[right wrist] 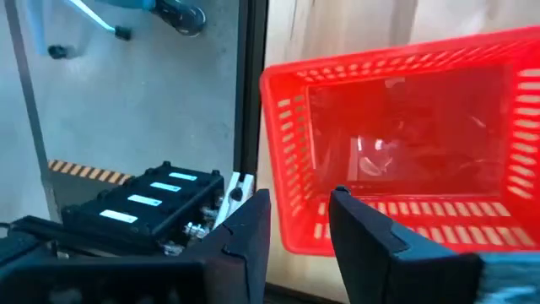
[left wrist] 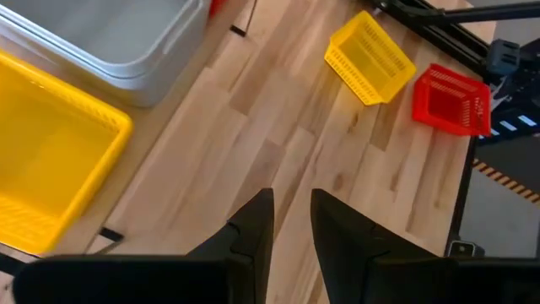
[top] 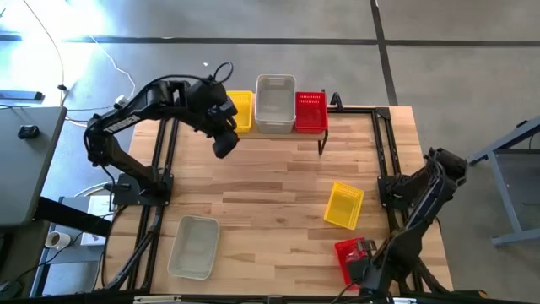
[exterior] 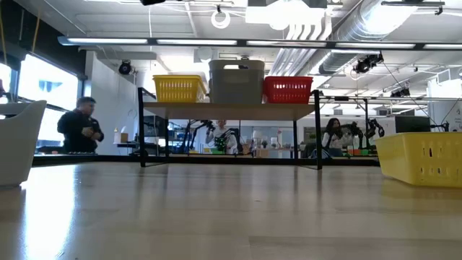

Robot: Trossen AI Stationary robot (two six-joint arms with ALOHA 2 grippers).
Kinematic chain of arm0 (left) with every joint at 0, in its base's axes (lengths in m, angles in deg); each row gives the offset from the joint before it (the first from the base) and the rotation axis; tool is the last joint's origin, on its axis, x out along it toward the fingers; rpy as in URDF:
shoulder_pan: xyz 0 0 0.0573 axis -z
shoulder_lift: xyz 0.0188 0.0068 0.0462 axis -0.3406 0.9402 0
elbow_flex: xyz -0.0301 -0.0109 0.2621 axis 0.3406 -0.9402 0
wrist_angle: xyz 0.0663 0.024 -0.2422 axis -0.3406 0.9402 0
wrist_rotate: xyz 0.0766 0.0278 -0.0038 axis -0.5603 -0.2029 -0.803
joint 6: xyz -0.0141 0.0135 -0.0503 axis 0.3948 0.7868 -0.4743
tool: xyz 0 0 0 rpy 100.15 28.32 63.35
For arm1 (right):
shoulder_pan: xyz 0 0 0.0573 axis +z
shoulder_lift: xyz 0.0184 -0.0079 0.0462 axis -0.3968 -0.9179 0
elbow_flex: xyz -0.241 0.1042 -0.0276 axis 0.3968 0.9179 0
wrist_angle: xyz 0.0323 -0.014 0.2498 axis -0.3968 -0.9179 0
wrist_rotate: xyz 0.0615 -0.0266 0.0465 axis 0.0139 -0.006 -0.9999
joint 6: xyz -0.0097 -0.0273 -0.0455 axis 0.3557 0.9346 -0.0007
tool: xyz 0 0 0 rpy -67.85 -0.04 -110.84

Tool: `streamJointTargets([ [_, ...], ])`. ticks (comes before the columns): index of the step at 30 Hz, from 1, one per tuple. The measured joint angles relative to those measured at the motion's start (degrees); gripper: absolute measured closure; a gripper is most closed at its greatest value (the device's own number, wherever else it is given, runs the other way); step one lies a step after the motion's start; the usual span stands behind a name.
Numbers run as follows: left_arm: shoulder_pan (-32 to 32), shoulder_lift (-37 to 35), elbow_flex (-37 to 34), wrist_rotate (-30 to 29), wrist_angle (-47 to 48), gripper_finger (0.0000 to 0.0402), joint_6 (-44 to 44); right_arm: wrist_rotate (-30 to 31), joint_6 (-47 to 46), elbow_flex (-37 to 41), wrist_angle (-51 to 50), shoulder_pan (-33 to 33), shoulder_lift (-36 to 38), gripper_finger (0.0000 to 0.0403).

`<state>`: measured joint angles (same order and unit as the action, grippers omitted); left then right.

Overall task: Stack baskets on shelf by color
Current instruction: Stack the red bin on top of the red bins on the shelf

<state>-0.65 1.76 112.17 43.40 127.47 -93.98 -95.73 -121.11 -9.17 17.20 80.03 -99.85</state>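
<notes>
**A:** Start with the big things. Where is the left tool over the counter (top: 270,181)?

**B:** The left tool (top: 224,145) hangs above the bare wood just in front of the shelf (exterior: 231,110). Its fingers (left wrist: 253,224) stand a narrow gap apart with nothing between them.

**A:** What sits on the shelf beyond it?

**B:** There are three lots in a row. The yellow shelf basket (top: 242,110) is closest to the left tool. The grey-white shelf basket (top: 275,103) is next along and touches the yellow one; in the low view it stands taller than its neighbours. The red shelf basket (top: 310,111) is farthest from that tool.

**A:** And what lies loose on the counter?

**B:** A loose grey-white basket (top: 194,247) lies well away from the left tool, near the counter's front edge on the left arm's side. A loose yellow basket (top: 344,205) sits turned at an angle between the two tools, nearer the right one.

**A:** What about the right tool?

**B:** The right tool (right wrist: 299,215) is low at the counter's front corner, right at the loose red basket (top: 344,253). Its fingers are apart, and the basket's near corner shows in the gap between them. I cannot tell whether either finger touches the mesh. The basket's open top faces the right wrist camera, and it lies just beside the counter's edge.
</notes>
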Motion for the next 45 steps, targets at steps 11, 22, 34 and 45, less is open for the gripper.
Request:
streamJointTargets([
  [11, 6.0, 0.0, 0.0, -2.4, 0.0, 0.0328, -5.7, 4.2, -3.1, 5.7, 9.7, 4.2, -0.1, 0.0295],
  [22, 9.1, 0.0, 0.0, -2.4, 0.0, 0.0328, -7.6, 5.1, -3.1, 8.7, 14.4, 5.7, -4.7, 0.0295],
  [34, 8.9, 0.0, 0.0, -4.3, 0.0, 0.0328, -6.5, 4.7, -4.6, 8.5, 15.2, 5.6, -6.4, 0.0393],
  [45, 8.1, 0.0, 0.0, -11.7, 0.4, 0.032, -3.7, 5.2, -13.8, 8.4, 22.6, 2.0, 1.0, 0.0402],
])
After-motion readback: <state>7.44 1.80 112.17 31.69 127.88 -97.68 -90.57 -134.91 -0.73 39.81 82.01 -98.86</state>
